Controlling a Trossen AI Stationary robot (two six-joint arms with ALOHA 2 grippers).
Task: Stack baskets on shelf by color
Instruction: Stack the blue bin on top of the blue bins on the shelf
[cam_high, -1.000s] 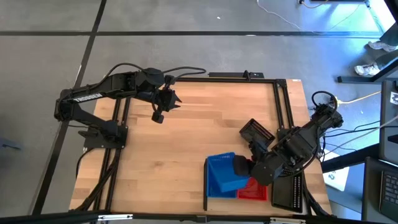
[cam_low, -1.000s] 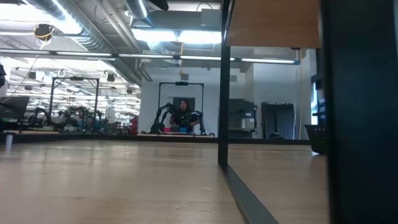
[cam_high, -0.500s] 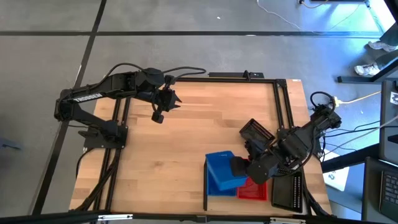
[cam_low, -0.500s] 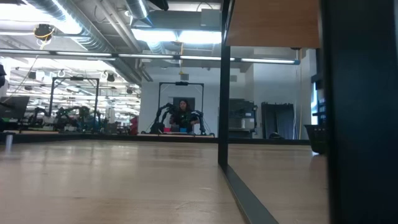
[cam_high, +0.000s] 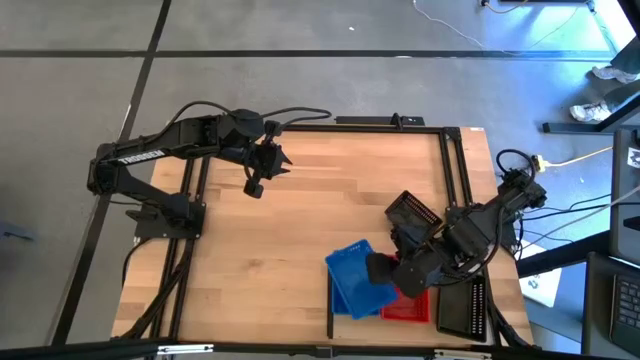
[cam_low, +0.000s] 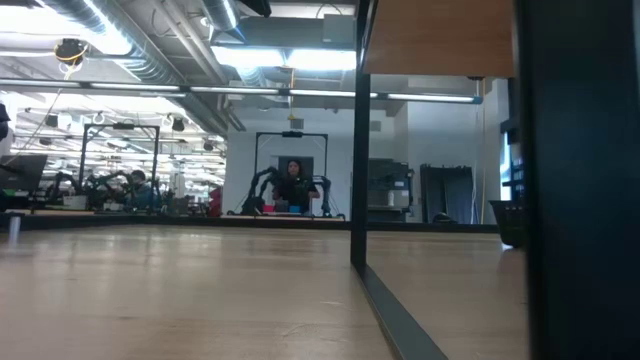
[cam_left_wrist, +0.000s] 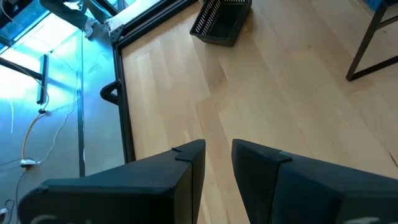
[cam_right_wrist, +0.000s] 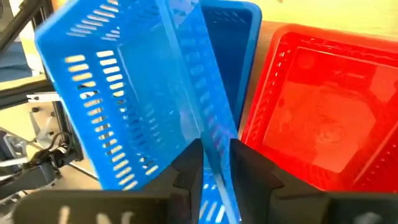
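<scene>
Right gripper (cam_high: 385, 272) sat over the near right part of the table (cam_high: 300, 220), its fingers (cam_right_wrist: 186, 165) clamped on the wall of a tilted blue basket (cam_high: 352, 280). That basket leaned on another blue basket (cam_right_wrist: 227, 37), beside a red basket (cam_high: 410, 305). Left gripper (cam_high: 256, 186) waited over the far left, fingers (cam_left_wrist: 189, 165) slightly apart, holding nothing.

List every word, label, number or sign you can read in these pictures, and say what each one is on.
No text can be read anywhere.
Left arm: a pale strip of lettering along its link, too small to read.
Blue basket, red basket, black basket: no labels or markings visible.
Room beyond the table, low view: no legible signs.
</scene>
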